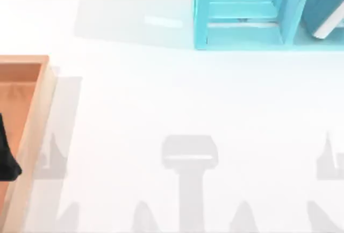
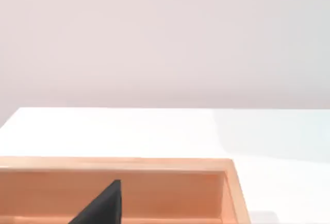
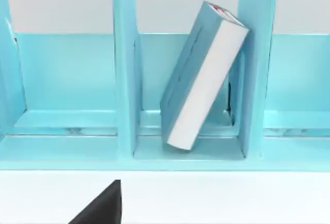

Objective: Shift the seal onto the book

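Book [image 3: 203,77] leans tilted in a shelf unit [image 3: 126,79] bay, facing right gripper [image 3: 100,206], propped by divider; can't tell grip state. Left gripper [image 2: 100,206] over wooden tray [image 2: 232,182].

A shelf unit [image 1: 242,13] stands at the far edge of the table [image 1: 161,99], toward its right. The book [image 3: 203,74] stands tilted inside one compartment of the shelf unit, its lower end on the compartment floor, its upper end leaning against the divider beside it. A wooden tray [image 1: 32,120] lies at the table's left edge, well apart from the shelf unit
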Motion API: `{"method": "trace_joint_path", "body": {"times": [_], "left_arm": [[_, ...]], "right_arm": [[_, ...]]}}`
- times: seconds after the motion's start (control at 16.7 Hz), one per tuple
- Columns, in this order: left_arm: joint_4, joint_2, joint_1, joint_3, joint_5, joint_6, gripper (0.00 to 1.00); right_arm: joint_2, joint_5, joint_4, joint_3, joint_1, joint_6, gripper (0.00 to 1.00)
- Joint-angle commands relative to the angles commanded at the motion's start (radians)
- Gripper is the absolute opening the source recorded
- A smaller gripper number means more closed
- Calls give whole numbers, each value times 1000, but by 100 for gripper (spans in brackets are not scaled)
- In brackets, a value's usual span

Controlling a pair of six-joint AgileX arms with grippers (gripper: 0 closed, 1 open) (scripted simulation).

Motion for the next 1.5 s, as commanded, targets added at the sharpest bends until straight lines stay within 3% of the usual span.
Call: {"method": "trace_joint_path", "body": {"times": [0.3, 0.54, 1.2, 1.5], "left_arm": [[0, 0, 0, 0, 0, 0, 100], [0, 0, 0, 0, 0, 0, 100], [0, 0, 0, 0, 0, 0, 100], [0, 0, 0, 0, 0, 0, 100]], "right_arm": [[63, -4, 56, 38, -6, 16, 100], [295, -23, 230, 153, -21, 68, 100], [1569, -104, 879, 568, -72, 280, 100], [1971, -129, 1113, 722, -93, 360, 100]]}}
